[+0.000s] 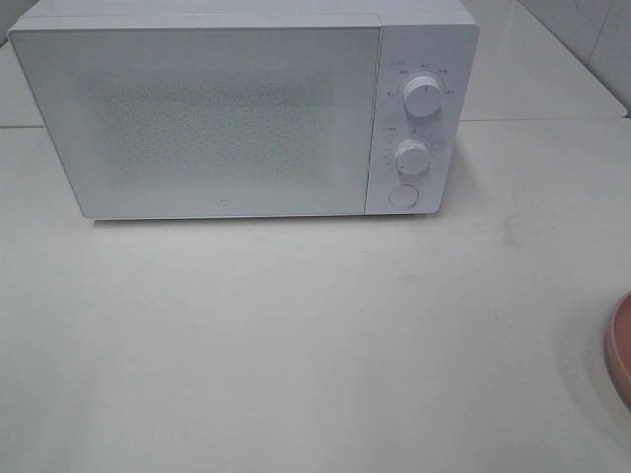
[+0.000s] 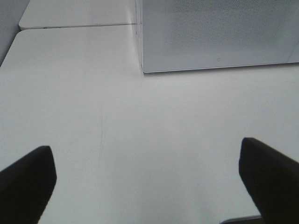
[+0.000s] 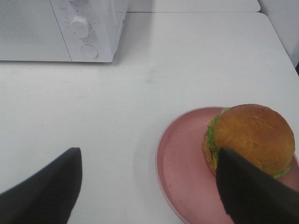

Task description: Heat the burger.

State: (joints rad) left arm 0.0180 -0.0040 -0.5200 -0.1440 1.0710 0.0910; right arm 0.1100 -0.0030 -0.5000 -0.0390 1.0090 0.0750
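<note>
The burger (image 3: 252, 135), with a golden-brown bun and a green lettuce frill, sits on a round pink plate (image 3: 180, 163) in the right wrist view. My right gripper (image 3: 149, 186) hovers open above the table, one finger overlapping the burger's near side, nothing between its fingers. In the high view only the plate's rim (image 1: 621, 345) shows at the right edge; the burger and both grippers are out of that view. My left gripper (image 2: 147, 179) is wide open over bare table in front of the white microwave (image 1: 237, 108), whose door is shut.
The microwave (image 3: 60, 28) has two knobs (image 1: 422, 96) and a round button (image 1: 402, 195) on its right panel. It stands at the back of the white table (image 1: 296, 345). A table seam runs behind it.
</note>
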